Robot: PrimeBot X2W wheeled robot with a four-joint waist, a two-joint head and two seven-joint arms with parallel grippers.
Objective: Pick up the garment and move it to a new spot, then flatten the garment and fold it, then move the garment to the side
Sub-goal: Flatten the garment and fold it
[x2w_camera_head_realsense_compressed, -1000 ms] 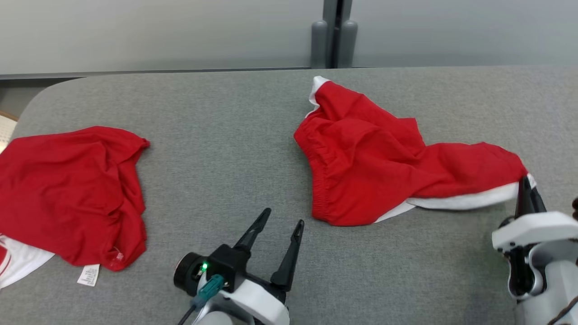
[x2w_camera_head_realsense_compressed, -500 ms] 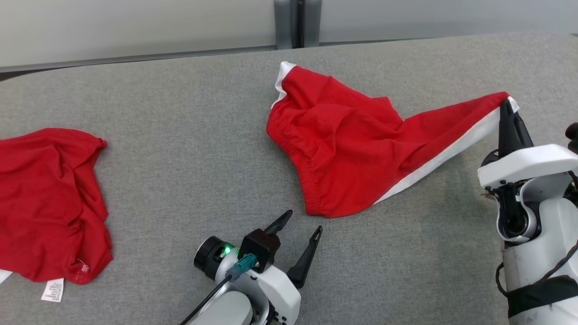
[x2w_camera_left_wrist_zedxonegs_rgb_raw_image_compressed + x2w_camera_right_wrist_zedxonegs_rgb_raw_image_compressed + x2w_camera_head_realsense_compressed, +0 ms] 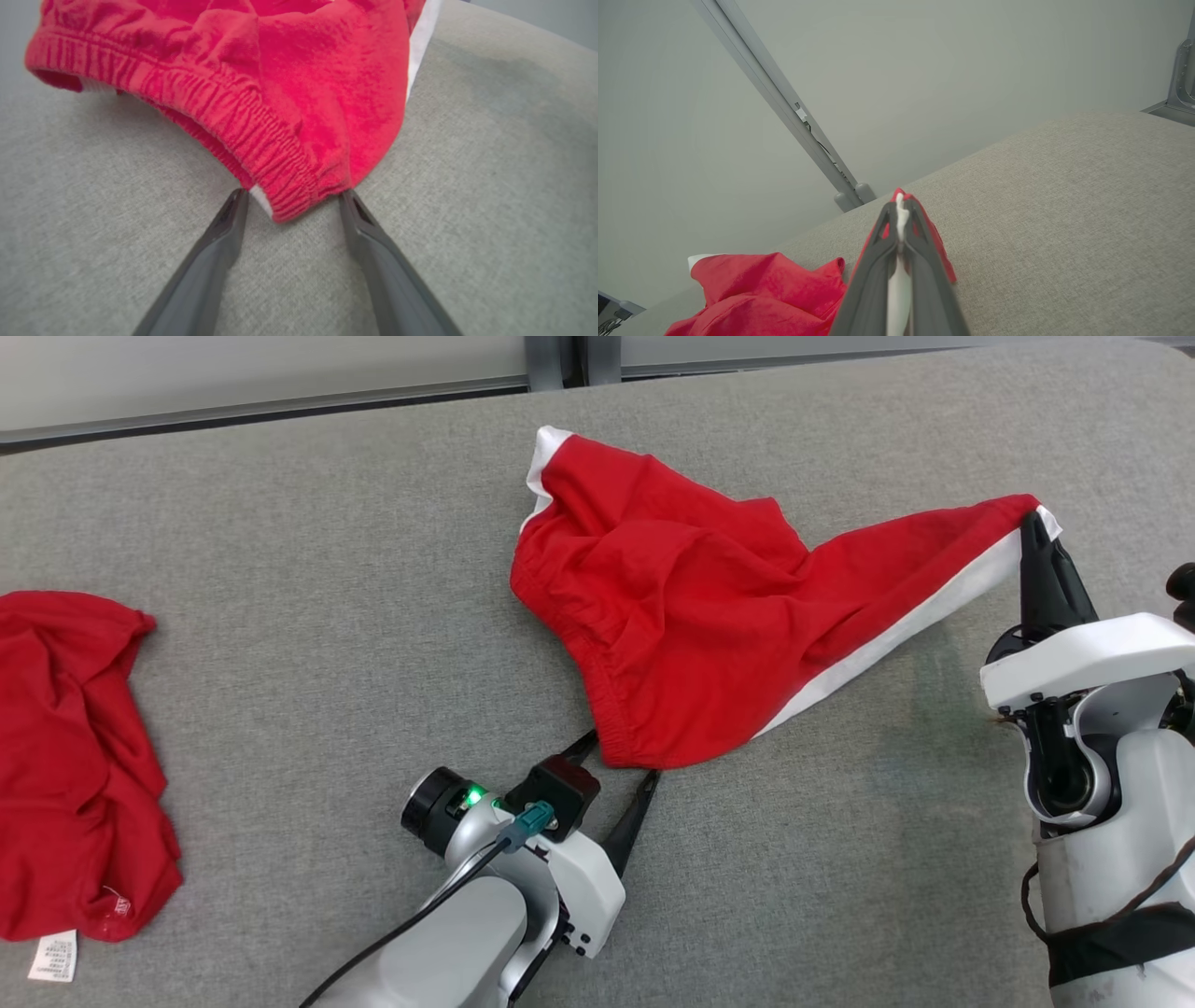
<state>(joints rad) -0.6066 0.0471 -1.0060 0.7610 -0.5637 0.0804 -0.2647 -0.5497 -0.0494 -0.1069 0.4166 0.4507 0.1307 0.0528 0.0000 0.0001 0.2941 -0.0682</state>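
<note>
Right gripper (image 3: 1031, 521) is pinching one corner of the shorts (image 3: 681, 616), its two dark fingers (image 3: 1046, 588) pressed fully together on the red cloth and white trim (image 3: 887, 644). It is holding that corner lifted off the table (image 3: 280, 569), near the right edge. In the right wrist view, the right gripper (image 3: 900, 207) is squeezing a sliver of white trim between its closed fingers, and the shorts (image 3: 761, 289) are draping away toward the lower left. (They are red, with a white band along the hem.)

The rest of the shorts is lying crumpled on the grey fabric tabletop, right of centre. The cloth is reaching from near the back edge toward the front, and a taut fold is running up to the raised corner.

Left gripper (image 3: 621, 758) is sitting low near the front edge, jaws spread wide and gripping nothing. In the left wrist view, the left gripper (image 3: 293, 192) is bracketing the nearest corner of the gathered waistband (image 3: 261, 135). Its fingertips (image 3: 236, 205) are either touching the cloth or sitting just beside it; I cannot tell which.

A second red garment (image 3: 65, 756) is lying bunched at the left edge, well apart from the shorts, with a white label (image 3: 51, 955) poking out at its front.
</note>
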